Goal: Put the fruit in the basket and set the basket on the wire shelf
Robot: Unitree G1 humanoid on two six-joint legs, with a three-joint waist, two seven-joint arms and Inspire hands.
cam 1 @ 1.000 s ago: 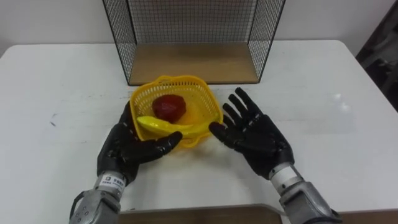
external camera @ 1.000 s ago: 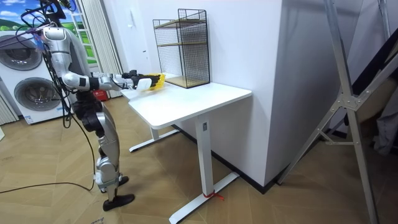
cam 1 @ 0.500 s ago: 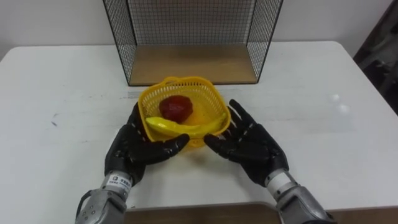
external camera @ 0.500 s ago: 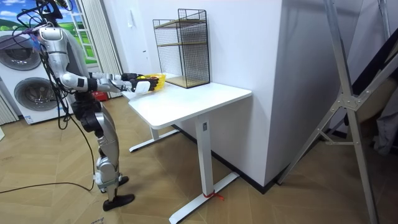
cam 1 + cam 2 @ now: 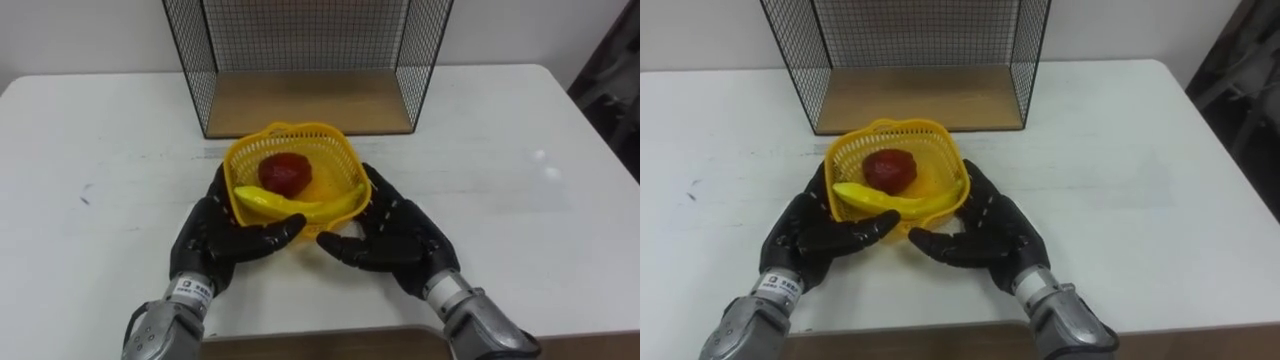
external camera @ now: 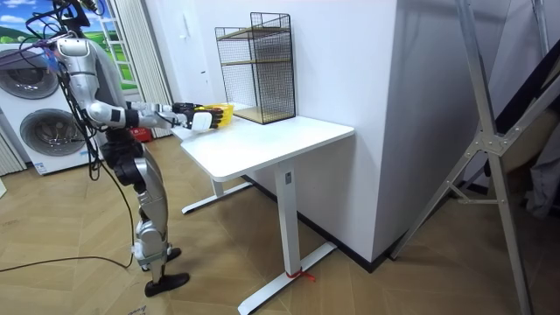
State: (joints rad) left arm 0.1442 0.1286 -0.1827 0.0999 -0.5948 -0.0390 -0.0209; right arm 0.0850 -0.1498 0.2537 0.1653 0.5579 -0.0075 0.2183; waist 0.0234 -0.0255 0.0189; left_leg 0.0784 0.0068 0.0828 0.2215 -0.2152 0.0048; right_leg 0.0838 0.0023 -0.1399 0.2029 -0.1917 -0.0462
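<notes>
Left hand [image 5: 215, 245] and right hand [image 5: 400, 240] are open beside basket [image 5: 290, 128], fingers not yet gripping it; banana [image 5: 295, 205], red fruit [image 5: 284, 172] lying inside; wire shelf [image 5: 310, 100] standing just behind.

A big white table [image 6: 262, 140] stands on thin white legs next to a plain white wall [image 6: 350, 70]. Its top is flat and smooth, with a small dark mark [image 5: 86, 196] near one side. The floor [image 6: 87, 280] is made of light brown wood strips. White washing machines [image 6: 44, 131] with round doors stand at the room view's left, beside a pale curtain [image 6: 149, 44]. A grey metal frame [image 6: 490, 131] with slanted bars stands at the room view's right. The room is bright.
</notes>
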